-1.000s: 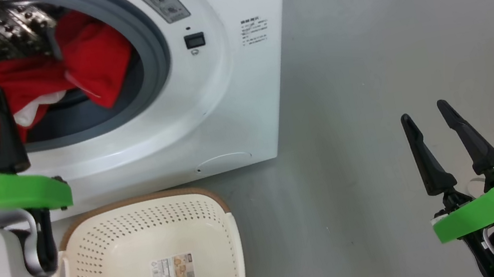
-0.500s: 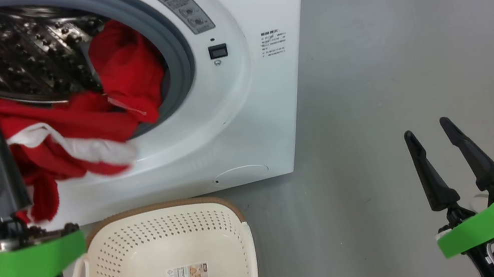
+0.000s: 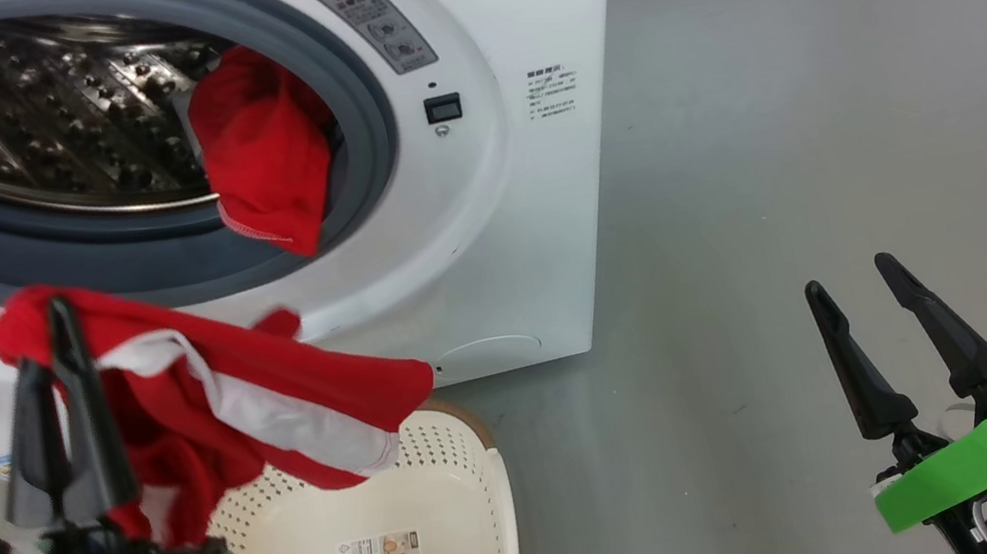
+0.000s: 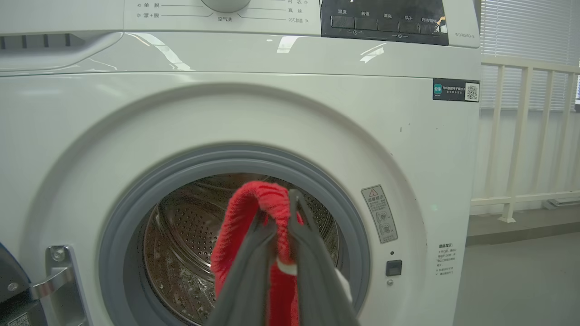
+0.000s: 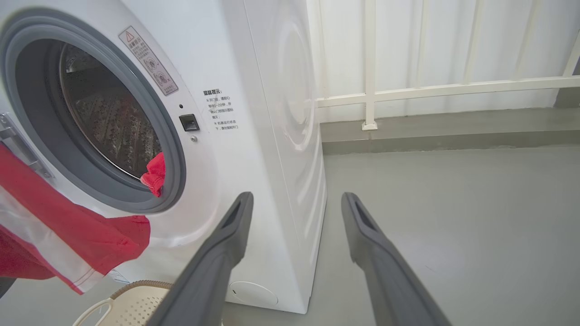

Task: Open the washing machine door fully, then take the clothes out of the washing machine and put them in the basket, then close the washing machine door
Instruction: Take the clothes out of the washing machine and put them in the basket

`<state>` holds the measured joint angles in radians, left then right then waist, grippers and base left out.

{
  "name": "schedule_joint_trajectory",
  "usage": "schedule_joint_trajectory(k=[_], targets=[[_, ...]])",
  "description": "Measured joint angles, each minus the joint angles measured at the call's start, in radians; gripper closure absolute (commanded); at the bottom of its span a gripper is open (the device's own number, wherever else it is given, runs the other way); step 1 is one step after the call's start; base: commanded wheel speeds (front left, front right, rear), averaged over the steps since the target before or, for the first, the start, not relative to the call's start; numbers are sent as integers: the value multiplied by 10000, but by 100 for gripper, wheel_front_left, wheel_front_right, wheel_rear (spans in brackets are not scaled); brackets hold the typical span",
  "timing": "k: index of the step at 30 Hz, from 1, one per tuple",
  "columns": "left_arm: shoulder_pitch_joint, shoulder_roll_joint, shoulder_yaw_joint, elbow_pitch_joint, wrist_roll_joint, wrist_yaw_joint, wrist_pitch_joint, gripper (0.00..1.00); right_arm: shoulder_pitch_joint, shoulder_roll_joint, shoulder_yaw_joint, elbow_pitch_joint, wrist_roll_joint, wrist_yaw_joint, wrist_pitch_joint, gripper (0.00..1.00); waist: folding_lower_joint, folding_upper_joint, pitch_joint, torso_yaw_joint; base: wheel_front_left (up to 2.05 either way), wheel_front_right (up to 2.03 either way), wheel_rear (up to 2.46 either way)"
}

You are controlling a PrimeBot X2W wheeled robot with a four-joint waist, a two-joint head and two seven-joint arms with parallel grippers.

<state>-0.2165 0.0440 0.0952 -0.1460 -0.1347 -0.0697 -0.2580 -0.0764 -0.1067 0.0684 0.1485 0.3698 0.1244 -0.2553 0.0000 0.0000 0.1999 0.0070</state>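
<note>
Garment (image 3: 320, 389), red fabric with white stripes, clamped in your left gripper (image 3: 45, 341), hides rear left part of cream perforated plastic basket (image 3: 452, 472); steel drum (image 3: 20, 127) holds second red garment (image 3: 264, 155); your right gripper (image 3: 847, 276): fingers apart.

The washing machine (image 3: 528, 240) has its drum mouth uncovered; only a red garment (image 3: 264, 155) hanging over the right of its grey rubber ring (image 3: 366, 127) narrows it. The red and white garment (image 3: 273, 407) pinched in my left gripper (image 3: 45, 341) drapes over the rear left of the basket (image 3: 501, 519), leaving its right side open. Bare floor (image 3: 780, 115) surrounds my spread right gripper (image 3: 847, 276).
</note>
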Motion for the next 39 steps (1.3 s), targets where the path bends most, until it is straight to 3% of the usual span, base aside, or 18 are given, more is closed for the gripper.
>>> schedule_joint_trajectory(k=[7, 15, 30, 39], targets=[[577, -29, -681, 1509, -303, 0, 10, 100, -2, -84, 36, -35, 2, 0, 0, 0, 0, 0, 244, -75, 0, 0, 0], [345, -33, -667, 4169, -410, -13, 13, 100, -181, -84, 73, -75, 2, 0, 0, 0, 0, 0, 764, -200, 0, 0, 0], [-2522, 73, -752, 9762, 313, -378, 17, 100, -1150, -8, 109, -242, 2, 0, -2, 0, 0, 0, 2220, -592, 0, 0, 0], [-4010, 364, -901, 12155, 537, -453, 17, 100, -1790, 111, 123, -384, 0, 0, -2, 0, 0, 0, 3302, -942, 0, 0, 0]])
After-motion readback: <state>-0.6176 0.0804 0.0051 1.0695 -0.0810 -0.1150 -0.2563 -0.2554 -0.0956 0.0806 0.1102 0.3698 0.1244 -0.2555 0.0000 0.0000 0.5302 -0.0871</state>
